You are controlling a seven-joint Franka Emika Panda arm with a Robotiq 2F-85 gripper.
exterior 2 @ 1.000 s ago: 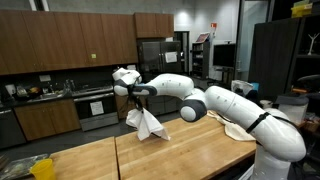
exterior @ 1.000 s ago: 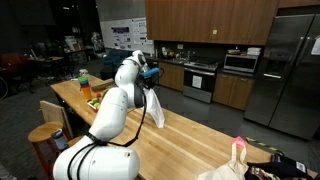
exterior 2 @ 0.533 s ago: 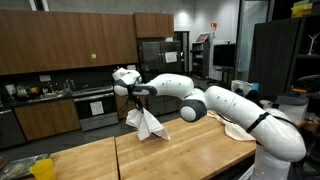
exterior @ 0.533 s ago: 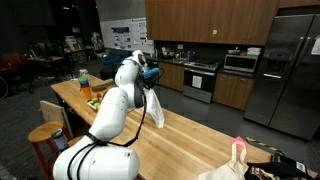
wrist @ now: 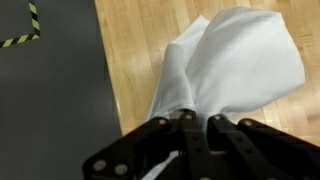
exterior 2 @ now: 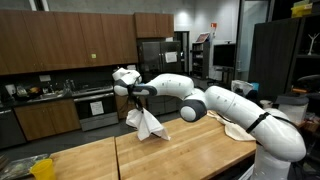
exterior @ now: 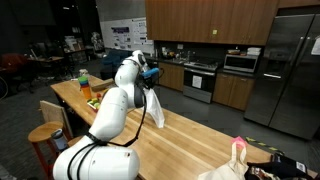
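A white cloth [exterior: 156, 109] hangs in the air over the long wooden counter [exterior: 190, 140], pinched at its top by my gripper [exterior: 152, 88]. In an exterior view the same cloth [exterior 2: 146, 124] droops below the gripper [exterior 2: 137, 101], its lowest folds close to or just touching the counter [exterior 2: 150, 160]. The wrist view looks down past the dark fingers [wrist: 186, 128], which are shut on a gathered fold of the cloth [wrist: 235, 70]; the fabric spreads out over the wood beneath.
Colourful cups and other items [exterior: 85, 82] stand at the counter's far end. A pale bag [exterior: 235, 160] sits at its near end. Wooden stools [exterior: 45, 135] line one side. Kitchen cabinets and a stove [exterior 2: 97, 108] are behind. Dark floor [wrist: 50, 90] with hazard tape lies beside the counter.
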